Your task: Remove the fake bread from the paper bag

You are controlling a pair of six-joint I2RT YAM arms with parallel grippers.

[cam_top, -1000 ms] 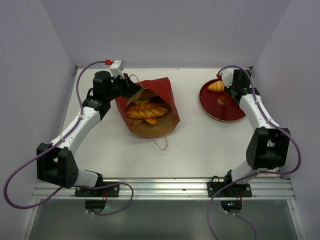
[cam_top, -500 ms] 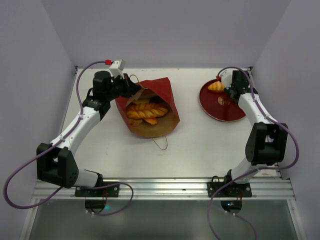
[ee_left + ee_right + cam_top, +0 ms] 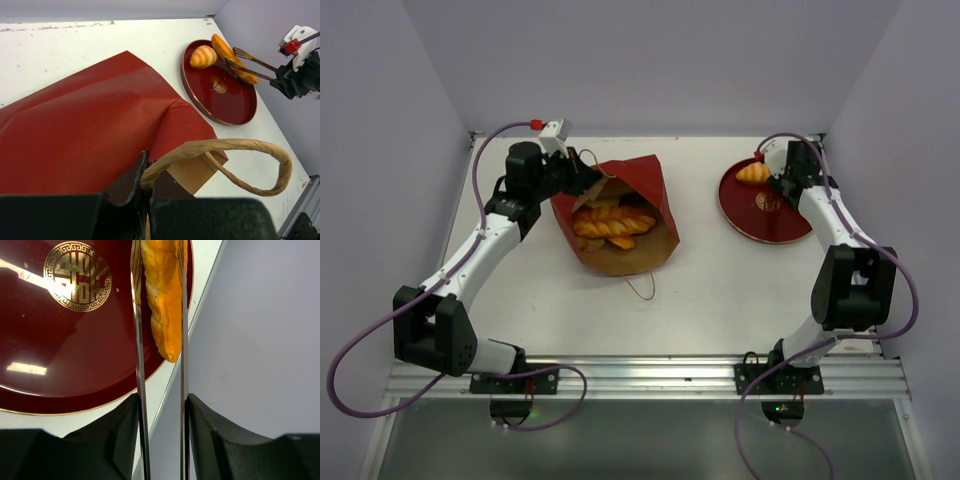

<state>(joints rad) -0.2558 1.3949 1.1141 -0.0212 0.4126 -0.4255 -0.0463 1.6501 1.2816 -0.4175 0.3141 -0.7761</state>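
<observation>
The right hand (image 3: 230, 55) grips a long loaf (image 3: 162, 295) between its thin prongs, over the rim of the plate (image 3: 760, 228) in the far right corner of the worktop (image 3: 720, 290). A croissant (image 3: 752, 172) lies on the plate beside it. The step looks like setting this loaf down, which calls for spreading the prongs, then reaching back. The left hand (image 3: 145, 172) is clamped on the rim of the bag (image 3: 642, 185) by a handle (image 3: 225, 147), toward the far left corner. More bread (image 3: 610, 225) lies inside.
</observation>
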